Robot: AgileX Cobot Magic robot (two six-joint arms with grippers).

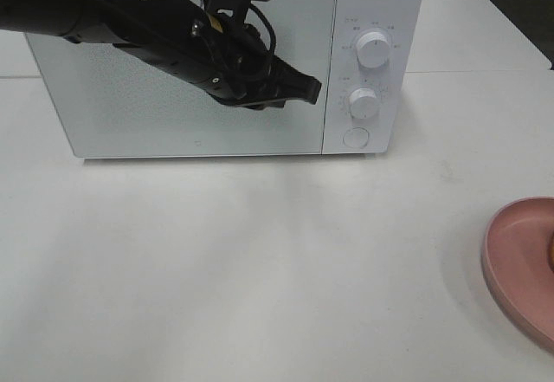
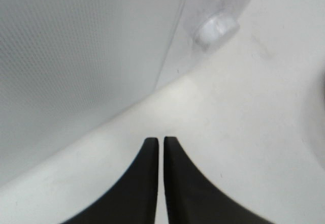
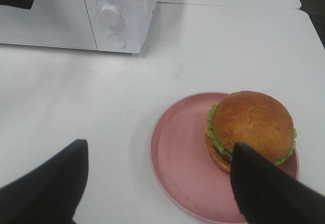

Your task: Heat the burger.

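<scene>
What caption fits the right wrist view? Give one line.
Open right gripper hovers above glossy brown-bunned burger on round pink plate, white microwave behind.

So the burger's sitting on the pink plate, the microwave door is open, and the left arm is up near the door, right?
Not quite. The microwave door is shut, as the exterior high view shows. The rest holds: the burger sits on the pink plate, and the left gripper is up by the door.

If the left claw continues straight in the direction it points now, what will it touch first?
Probably the microwave's control panel near the lower knob. The closed left claw points rightward along the door, but depth is unclear.
</scene>
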